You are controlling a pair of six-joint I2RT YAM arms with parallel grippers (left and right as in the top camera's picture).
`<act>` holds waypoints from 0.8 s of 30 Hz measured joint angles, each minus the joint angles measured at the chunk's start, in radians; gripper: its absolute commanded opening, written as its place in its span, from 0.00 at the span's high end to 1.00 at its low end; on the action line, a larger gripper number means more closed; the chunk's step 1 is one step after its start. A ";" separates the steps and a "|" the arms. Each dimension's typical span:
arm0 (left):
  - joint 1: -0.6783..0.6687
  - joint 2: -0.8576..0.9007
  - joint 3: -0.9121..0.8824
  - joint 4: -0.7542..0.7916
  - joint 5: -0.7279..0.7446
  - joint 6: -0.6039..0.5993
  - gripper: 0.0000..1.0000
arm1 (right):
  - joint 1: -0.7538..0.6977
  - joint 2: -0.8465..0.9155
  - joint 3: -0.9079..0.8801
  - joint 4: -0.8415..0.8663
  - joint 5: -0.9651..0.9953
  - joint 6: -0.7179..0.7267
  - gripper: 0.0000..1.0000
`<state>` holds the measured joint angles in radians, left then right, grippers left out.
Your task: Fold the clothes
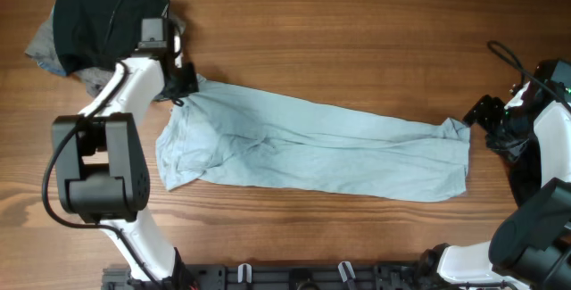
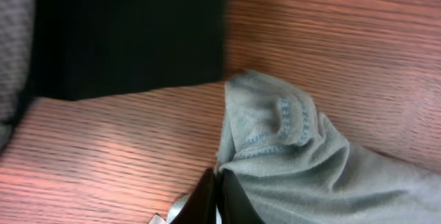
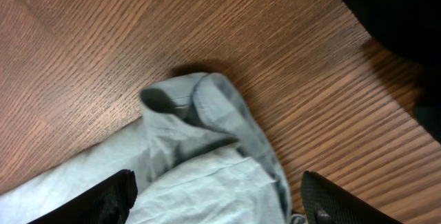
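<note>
Light blue-grey trousers lie flat across the wooden table, waistband to the left and leg ends to the right. My left gripper is at the waistband's upper corner; in the left wrist view its fingers are pressed together at the edge of the cloth, pinching it. My right gripper is at the leg ends; in the right wrist view its fingers are spread wide over the hem, not closed on it.
A pile of dark and grey clothes sits at the table's back left, close behind the left gripper; it also shows in the left wrist view. A black cable lies at the far right.
</note>
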<state>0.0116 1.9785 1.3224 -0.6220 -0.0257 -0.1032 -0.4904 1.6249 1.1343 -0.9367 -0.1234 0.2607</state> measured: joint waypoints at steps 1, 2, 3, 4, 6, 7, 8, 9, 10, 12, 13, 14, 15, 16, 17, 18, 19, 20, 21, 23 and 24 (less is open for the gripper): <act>0.010 0.000 0.000 -0.007 0.012 -0.003 0.37 | 0.000 0.000 0.000 0.002 0.000 0.000 0.19; 0.015 -0.001 0.000 -0.015 0.022 -0.007 0.29 | 0.000 0.000 0.000 0.003 0.000 0.000 0.19; 0.017 -0.001 0.000 -0.030 0.031 -0.007 0.23 | 0.000 0.000 0.000 0.004 0.000 0.000 0.19; 0.017 -0.002 0.000 -0.049 0.036 -0.015 0.20 | 0.000 0.000 0.000 0.004 0.000 0.000 0.18; 0.016 -0.006 0.000 -0.105 0.047 -0.013 0.19 | 0.000 0.000 0.000 0.006 0.000 0.000 0.18; 0.017 -0.007 0.000 -0.132 0.051 -0.014 0.19 | 0.000 0.000 0.000 0.007 0.000 0.000 0.18; 0.021 -0.008 0.000 -0.172 0.054 -0.014 0.18 | 0.000 0.000 0.000 0.007 0.000 0.000 0.18; 0.025 -0.008 0.000 -0.181 0.054 -0.013 0.15 | 0.000 0.000 0.000 0.007 0.000 0.000 0.18; 0.030 -0.008 0.001 -0.198 0.054 -0.013 0.12 | 0.000 0.000 0.000 0.007 0.000 -0.001 0.18; 0.056 -0.008 -0.005 -0.223 0.054 -0.002 0.10 | 0.000 0.000 0.000 0.006 0.000 -0.005 0.18; 0.071 -0.008 -0.013 -0.218 0.054 0.001 0.15 | 0.000 0.000 0.000 0.002 0.000 -0.005 0.17; 0.087 -0.007 -0.033 -0.209 0.061 0.010 0.22 | 0.000 0.000 0.000 0.002 0.000 -0.005 0.18; 0.094 -0.007 -0.050 -0.199 0.081 0.022 0.32 | 0.000 0.000 0.000 0.002 0.000 -0.005 0.18; 0.098 -0.012 -0.062 -0.184 0.092 0.038 0.45 | 0.000 0.000 0.000 0.003 0.000 -0.005 0.17; 0.100 -0.016 -0.068 -0.178 0.104 0.047 0.65 | 0.000 0.000 0.000 0.003 0.000 -0.005 0.17; 0.103 -0.020 -0.076 -0.171 0.123 0.070 0.86 | 0.000 0.000 0.000 0.006 0.000 -0.005 0.17; 0.104 -0.020 -0.077 -0.169 0.133 0.073 0.94 | 0.000 0.000 0.000 0.008 0.000 -0.005 0.17; 0.104 -0.020 -0.080 -0.167 0.133 0.075 0.96 | 0.000 0.000 0.000 0.008 0.000 -0.005 0.17; 0.104 -0.020 -0.083 -0.167 0.131 0.076 0.96 | 0.000 0.000 0.000 0.008 0.000 -0.005 0.17; 0.107 -0.020 -0.087 -0.168 0.105 0.043 0.96 | 0.000 0.000 0.000 0.002 0.000 -0.005 0.17; 0.109 -0.020 -0.087 -0.175 0.086 0.011 0.96 | 0.000 0.000 -0.001 -0.002 0.000 -0.005 0.17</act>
<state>0.1207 1.9587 1.2354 -0.7967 0.0605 -0.0921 -0.4904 1.6249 1.1332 -0.9390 -0.1234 0.2558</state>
